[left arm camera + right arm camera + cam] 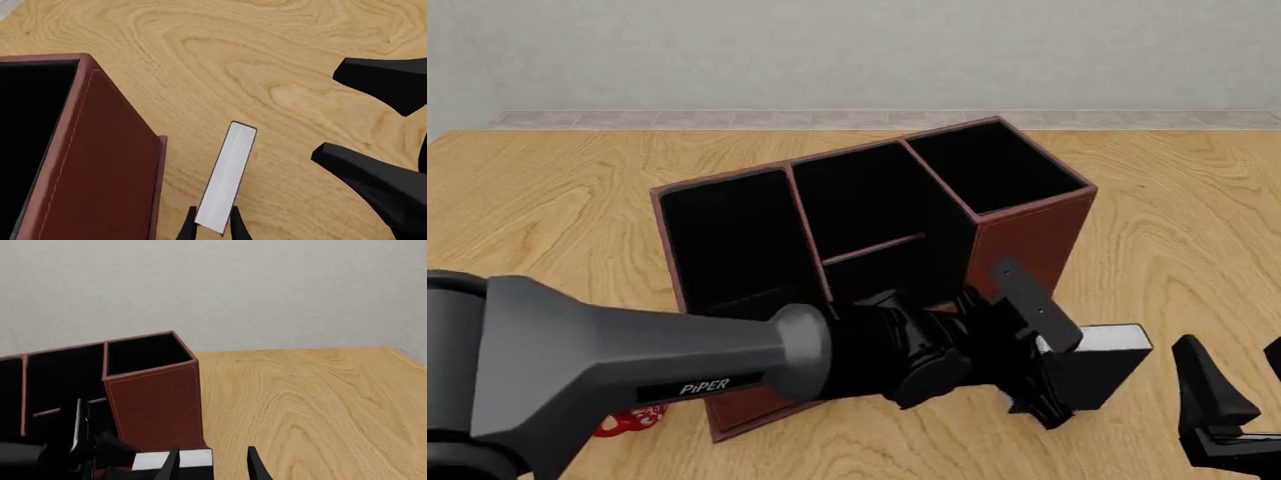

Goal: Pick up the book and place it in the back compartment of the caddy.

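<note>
The book (230, 170), black-covered with a white page block, stands on edge with my left gripper (213, 227) shut on it, one fingertip on each cover. In the front view the book (1098, 362) is at the caddy's (1034, 235) near right corner, over the wooden table. The caddy is a dark red-brown box with a black interior. Its front compartment (888, 272) lies below the low cross divider, and my left arm partly covers it. My right gripper (1238, 378) stands open a little to the right of the book, with nothing in it. Its fingers (257, 467) point toward the book (193, 458).
A small red object (627, 424) peeks out under my left arm at the caddy's near left corner. Bare wooden table (1174, 230) stretches to the right of the caddy, and a pale wall stands behind it.
</note>
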`<action>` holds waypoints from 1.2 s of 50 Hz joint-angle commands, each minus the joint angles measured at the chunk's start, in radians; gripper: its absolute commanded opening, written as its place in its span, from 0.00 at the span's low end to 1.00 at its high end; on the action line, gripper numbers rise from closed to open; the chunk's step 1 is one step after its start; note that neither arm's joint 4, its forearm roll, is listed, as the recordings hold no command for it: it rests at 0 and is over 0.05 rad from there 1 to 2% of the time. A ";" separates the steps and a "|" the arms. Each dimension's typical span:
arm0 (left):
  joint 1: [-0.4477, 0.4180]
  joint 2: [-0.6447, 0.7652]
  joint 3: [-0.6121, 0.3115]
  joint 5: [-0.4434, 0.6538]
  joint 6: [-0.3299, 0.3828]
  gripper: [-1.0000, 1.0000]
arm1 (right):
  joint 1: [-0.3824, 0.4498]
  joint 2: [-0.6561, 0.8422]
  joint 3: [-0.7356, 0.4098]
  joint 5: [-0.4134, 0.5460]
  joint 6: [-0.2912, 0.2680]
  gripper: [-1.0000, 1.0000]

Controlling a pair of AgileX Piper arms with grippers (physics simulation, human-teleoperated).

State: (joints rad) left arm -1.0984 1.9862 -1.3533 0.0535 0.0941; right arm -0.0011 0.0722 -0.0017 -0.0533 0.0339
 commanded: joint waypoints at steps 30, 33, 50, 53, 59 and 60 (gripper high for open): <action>-0.001 -0.185 0.130 -0.014 0.035 0.00 | 0.001 -0.014 -0.001 0.015 0.000 1.00; 0.003 -0.205 0.145 -0.017 0.035 0.00 | 0.001 -0.014 0.000 0.014 -0.002 1.00; -0.032 -0.345 0.214 0.035 0.057 0.00 | 0.001 -0.012 0.000 0.012 0.000 1.00; -0.031 -0.362 0.220 0.042 0.058 0.00 | 0.001 -0.011 0.000 0.011 -0.001 1.00; -0.026 -0.405 0.231 0.058 0.060 0.00 | 0.001 -0.011 0.000 0.012 -0.001 1.00; -0.029 -0.411 0.232 0.060 0.060 0.00 | 0.001 -0.011 0.000 0.012 0.000 1.00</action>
State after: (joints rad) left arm -1.1204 1.6523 -1.1341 0.0912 0.1274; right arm -0.0001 0.0595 -0.0019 -0.0407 0.0331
